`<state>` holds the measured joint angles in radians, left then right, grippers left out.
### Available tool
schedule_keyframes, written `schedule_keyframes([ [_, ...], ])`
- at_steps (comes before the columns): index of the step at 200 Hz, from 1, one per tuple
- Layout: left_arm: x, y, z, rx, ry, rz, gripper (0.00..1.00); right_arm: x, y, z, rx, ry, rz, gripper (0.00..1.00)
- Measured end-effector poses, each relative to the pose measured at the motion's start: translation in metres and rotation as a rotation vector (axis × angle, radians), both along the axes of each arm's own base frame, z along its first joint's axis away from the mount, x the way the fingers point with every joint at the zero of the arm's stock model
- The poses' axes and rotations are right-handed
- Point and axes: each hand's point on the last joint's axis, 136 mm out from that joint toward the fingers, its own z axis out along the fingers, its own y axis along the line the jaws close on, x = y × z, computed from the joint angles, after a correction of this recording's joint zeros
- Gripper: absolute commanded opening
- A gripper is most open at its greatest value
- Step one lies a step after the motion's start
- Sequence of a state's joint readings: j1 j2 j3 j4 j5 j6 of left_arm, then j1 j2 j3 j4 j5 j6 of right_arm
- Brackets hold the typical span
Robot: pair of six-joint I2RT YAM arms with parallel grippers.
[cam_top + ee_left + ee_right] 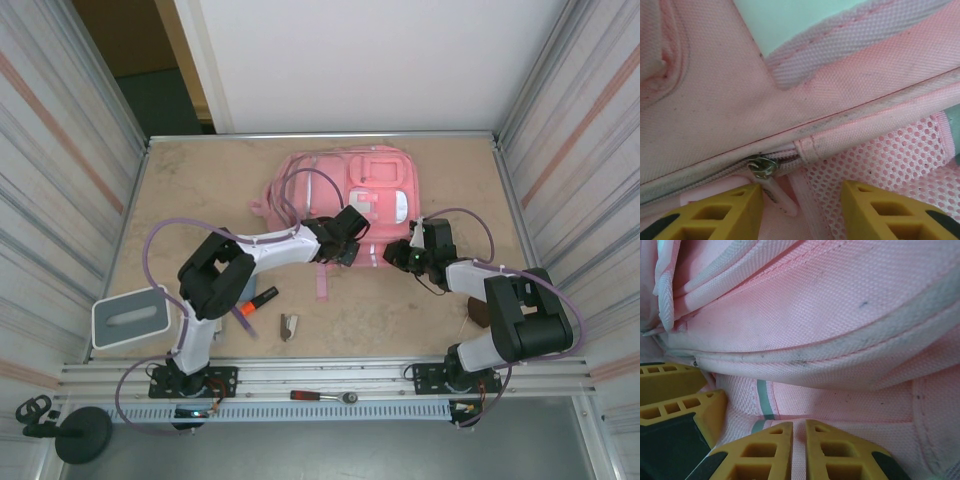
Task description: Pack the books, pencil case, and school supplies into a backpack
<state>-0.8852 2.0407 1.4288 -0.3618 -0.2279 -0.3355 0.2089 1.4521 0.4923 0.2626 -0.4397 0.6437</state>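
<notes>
The pink backpack (pixel 345 185) lies flat at the back middle of the table. My left gripper (pixel 345 240) is at its near edge, open (pixel 800 210). The metal zipper slider (pixel 761 166) and its pale pull tab (pixel 777 195) sit just inside the left finger, untouched. My right gripper (pixel 408 255) is at the bag's near right corner, shut (pixel 799 450) on a thin fold of the backpack's pink fabric (pixel 840 315). On the table lie the orange-and-black highlighter (pixel 258 300) and the grey-brown clip-like piece (pixel 288 326). Books and pencil case are out of view.
A grey flat tray (pixel 130 315) sits at the near left. The red-handled metal tool (pixel 325 396) lies on the front rail. A dark brown edge (pixel 477 312) peeks out behind the right arm. Metal walls close in both sides. A pink strap (pixel 322 282) trails toward me.
</notes>
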Motion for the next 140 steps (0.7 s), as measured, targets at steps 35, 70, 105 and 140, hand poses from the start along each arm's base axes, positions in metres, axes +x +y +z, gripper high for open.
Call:
schedule_keyframes([
  [35,0.002,-0.001,-0.002,-0.035,0.024,-0.002,0.28,0.000,0.000,0.000,0.000,-0.001,-0.001,0.13],
  [70,0.007,0.000,-0.002,-0.066,0.031,-0.003,0.15,0.001,-0.002,-0.001,0.000,-0.006,-0.006,0.13],
  [105,0.009,0.001,0.004,-0.114,0.007,-0.009,0.05,0.001,-0.004,-0.002,-0.003,-0.004,-0.013,0.13],
  [140,0.004,0.003,0.013,-0.188,0.001,-0.022,0.00,0.000,-0.004,-0.002,-0.003,-0.004,-0.013,0.12],
])
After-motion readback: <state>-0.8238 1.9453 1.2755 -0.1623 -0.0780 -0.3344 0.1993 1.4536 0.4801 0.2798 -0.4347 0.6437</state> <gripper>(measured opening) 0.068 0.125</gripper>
